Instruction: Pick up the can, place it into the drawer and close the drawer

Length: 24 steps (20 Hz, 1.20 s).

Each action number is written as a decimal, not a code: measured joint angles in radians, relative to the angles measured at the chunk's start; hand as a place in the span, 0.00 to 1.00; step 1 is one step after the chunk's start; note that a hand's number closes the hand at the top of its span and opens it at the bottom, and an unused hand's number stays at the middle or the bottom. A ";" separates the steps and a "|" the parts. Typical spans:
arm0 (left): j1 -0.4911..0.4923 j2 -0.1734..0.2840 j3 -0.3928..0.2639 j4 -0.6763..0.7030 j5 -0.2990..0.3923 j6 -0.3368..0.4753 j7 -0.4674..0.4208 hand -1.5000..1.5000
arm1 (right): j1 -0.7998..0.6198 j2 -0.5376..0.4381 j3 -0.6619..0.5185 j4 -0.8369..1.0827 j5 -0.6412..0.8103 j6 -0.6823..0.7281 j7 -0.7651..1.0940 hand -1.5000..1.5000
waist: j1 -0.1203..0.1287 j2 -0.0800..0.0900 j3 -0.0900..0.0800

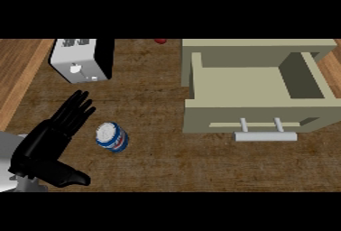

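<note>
Can: upright or nearly so on the wooden counter, at the lower left of the head view. Its pale round lid faces up toward the camera, with a blue, white and red side wall showing below and to the right of the lid. The long axis runs roughly vertical, the top leaning a little toward the upper left as seen from above; whether that lean is true tilt or only the steep viewpoint is hard to say.
Left hand: black, coming in from the lower left on a grey forearm. Fingers straight and stretched toward the upper right, thumb stuck out to the lower right. It has hold of nothing. It lies just to the left of the can, with a thin strip of counter visible between them.
Right hand: not visible anywhere in the view.
Drawer: beige, pulled open at the upper right, its hollow inside bare. The front panel faces the lower edge of the view and carries a pale bar handle. It sits well apart from the can.
Toaster: white and black appliance at the upper left, beyond the hand.
Red object: small, at the top edge, mostly cut off.
</note>
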 measured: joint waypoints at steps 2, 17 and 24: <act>-0.006 -0.015 -0.008 0.035 -0.036 0.011 -0.026 0.00 | 0.014 -0.003 -0.020 -0.015 -0.023 0.018 0.013 0.00 | -0.001 0.000 0.000; -0.084 0.006 0.069 0.493 -0.205 -0.035 -0.404 0.00 | 0.022 0.063 -0.064 -0.066 -0.028 0.072 0.050 0.00 | -0.002 0.001 0.000; -0.114 0.022 0.080 0.677 -0.253 -0.058 -0.529 0.00 | 0.026 0.068 -0.105 -0.080 -0.067 0.110 0.076 0.00 | -0.002 0.001 -0.001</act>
